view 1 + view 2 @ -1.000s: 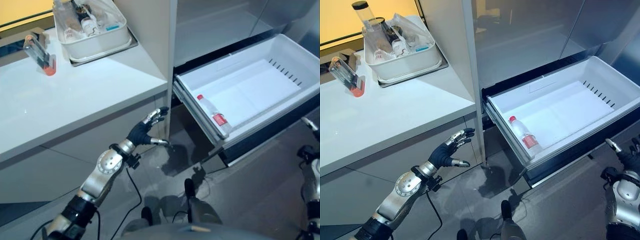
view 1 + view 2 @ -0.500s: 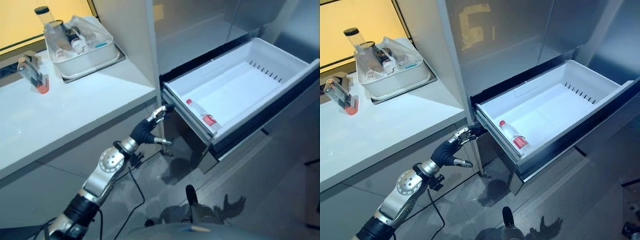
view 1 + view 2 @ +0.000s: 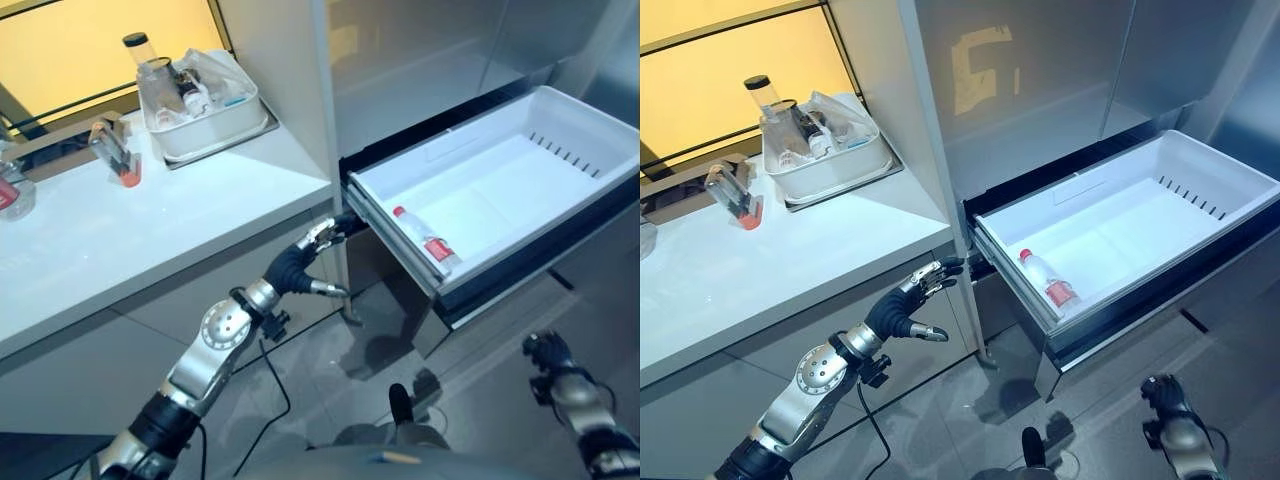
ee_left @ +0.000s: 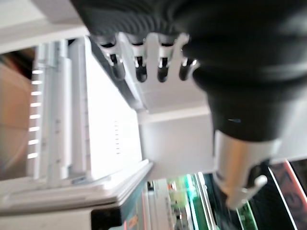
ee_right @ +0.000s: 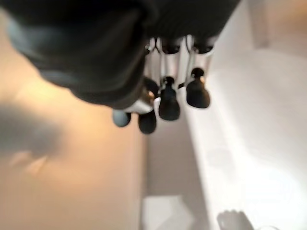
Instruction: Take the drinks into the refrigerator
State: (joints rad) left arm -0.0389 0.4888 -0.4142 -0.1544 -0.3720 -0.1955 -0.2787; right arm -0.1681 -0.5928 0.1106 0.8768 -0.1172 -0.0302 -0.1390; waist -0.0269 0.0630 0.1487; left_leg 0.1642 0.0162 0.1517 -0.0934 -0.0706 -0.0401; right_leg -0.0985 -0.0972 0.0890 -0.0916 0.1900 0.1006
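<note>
Two hands are out, and neither holds anything. The left hand [image 3: 292,266] is raised in front of the counter's lower cabinet, fingers straight and spread, thumb stuck out to the side, its fingertips [image 3: 948,266] reaching toward the near left corner of the refrigerator drawer [image 3: 590,125]; from where I stand I can't tell whether they touch it. The right hand [image 3: 546,351] hangs low over the dark floor, below the drawer's front, with its fingers curled in on themselves around nothing.

That white drawer is pulled well out of the grey refrigerator [image 3: 1040,80]. One clear water bottle [image 3: 427,236] with a red cap and red label lies on its side in the drawer, close along the near left wall, cap pointing toward the back.

Left of the refrigerator runs a white counter [image 3: 150,230]. Toward its back sits a white tub [image 3: 835,165] on a tray, packed with more bottles and packets. A small bottle [image 3: 116,160] with orange liquid at the bottom stands tilted, left of the tub.
</note>
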